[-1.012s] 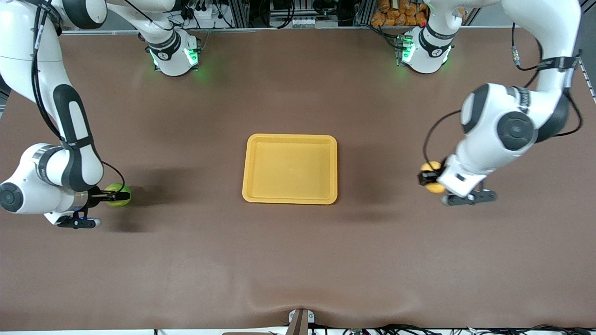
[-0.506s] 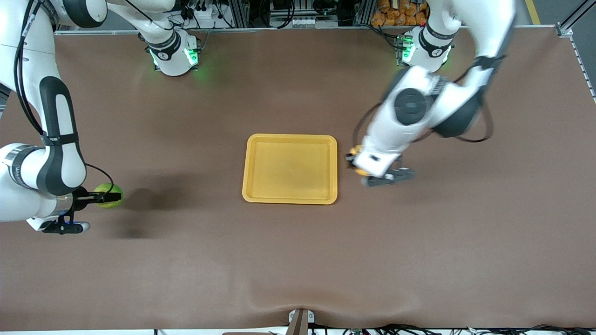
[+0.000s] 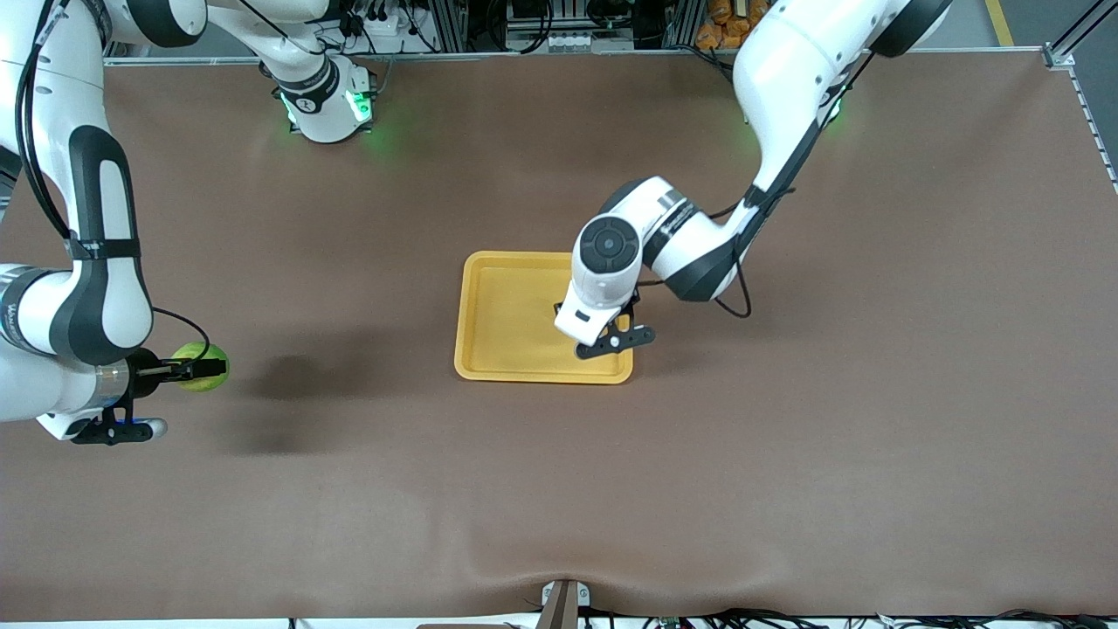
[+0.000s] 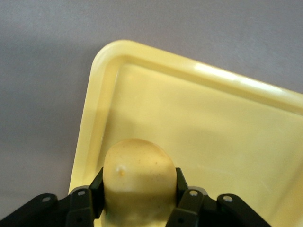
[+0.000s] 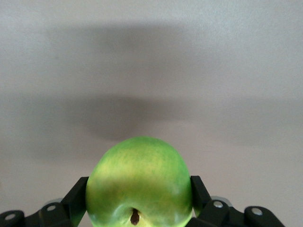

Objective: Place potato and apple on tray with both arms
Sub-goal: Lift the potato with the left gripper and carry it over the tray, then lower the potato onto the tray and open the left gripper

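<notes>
Front view: I am holding my left tool [image 3: 583, 325] over the tray [image 3: 502, 319], at its end toward the left arm; my right tool [image 3: 194, 369] is gripping the apple [image 3: 203, 366] over the surface, well apart from the tray. Left wrist view: my left tool is clamping the potato [image 4: 138, 176] above a tray corner; not yet released. Right wrist view: the apple [image 5: 138, 183] is sitting between closed jaws, above bare surface [image 5: 151, 56]. Judgement: both picks done, both placements remaining.

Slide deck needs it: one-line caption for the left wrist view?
Left gripper shut on the potato, held over a corner of the yellow tray.
</notes>
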Tool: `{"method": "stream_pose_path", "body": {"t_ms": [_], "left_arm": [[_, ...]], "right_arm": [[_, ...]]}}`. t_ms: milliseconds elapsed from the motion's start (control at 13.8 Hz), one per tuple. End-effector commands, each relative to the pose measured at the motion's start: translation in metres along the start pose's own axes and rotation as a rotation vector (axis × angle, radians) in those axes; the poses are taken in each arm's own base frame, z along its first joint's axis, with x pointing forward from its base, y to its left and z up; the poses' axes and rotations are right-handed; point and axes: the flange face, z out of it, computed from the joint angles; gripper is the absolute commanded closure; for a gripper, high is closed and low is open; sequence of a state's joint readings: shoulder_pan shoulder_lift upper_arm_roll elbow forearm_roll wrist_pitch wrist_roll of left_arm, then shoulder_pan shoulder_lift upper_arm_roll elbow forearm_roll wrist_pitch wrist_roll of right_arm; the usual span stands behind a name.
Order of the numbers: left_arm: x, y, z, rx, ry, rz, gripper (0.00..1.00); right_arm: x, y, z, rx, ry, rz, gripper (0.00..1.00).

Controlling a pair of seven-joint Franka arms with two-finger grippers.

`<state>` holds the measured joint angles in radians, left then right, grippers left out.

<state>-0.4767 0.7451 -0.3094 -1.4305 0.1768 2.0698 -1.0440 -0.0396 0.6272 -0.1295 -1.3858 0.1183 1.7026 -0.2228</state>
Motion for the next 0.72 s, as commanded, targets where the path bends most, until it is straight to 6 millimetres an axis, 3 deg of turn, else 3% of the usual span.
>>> {"method": "stream_pose_path", "body": {"t_ms": [0, 72, 361, 434, 506, 578, 651], "left_arm": [[0.011, 0.006, 0.015, 0.008, 0.048, 0.011, 1.0], [0.012, 0.007, 0.019, 0.0, 0.068, 0.025, 1.0], [0.013, 0.005, 0.032, 0.048, 0.123, 0.086, 1.0], [0.013, 0.004, 0.037, 0.056, 0.121, 0.093, 0.88], [0.011, 0.006, 0.038, 0.056, 0.12, 0.095, 0.29], [0.011, 0.006, 0.037, 0.054, 0.121, 0.095, 0.0], [0.012, 0.006, 0.034, 0.049, 0.124, 0.082, 0.0]], "right_arm": [[-0.01, -0.005, -0.022, 0.017, 0.012, -0.005, 1.0], [-0.017, -0.009, -0.034, 0.02, 0.011, -0.008, 1.0], [-0.019, -0.025, -0.044, 0.02, -0.002, -0.022, 1.0], [-0.02, -0.031, -0.048, 0.02, -0.013, -0.017, 1.0], [-0.021, -0.043, -0.054, 0.019, -0.027, -0.002, 1.0], [-0.023, -0.055, -0.055, 0.016, -0.052, 0.028, 1.0], [-0.023, -0.073, -0.053, 0.008, -0.07, 0.056, 1.0]]}}
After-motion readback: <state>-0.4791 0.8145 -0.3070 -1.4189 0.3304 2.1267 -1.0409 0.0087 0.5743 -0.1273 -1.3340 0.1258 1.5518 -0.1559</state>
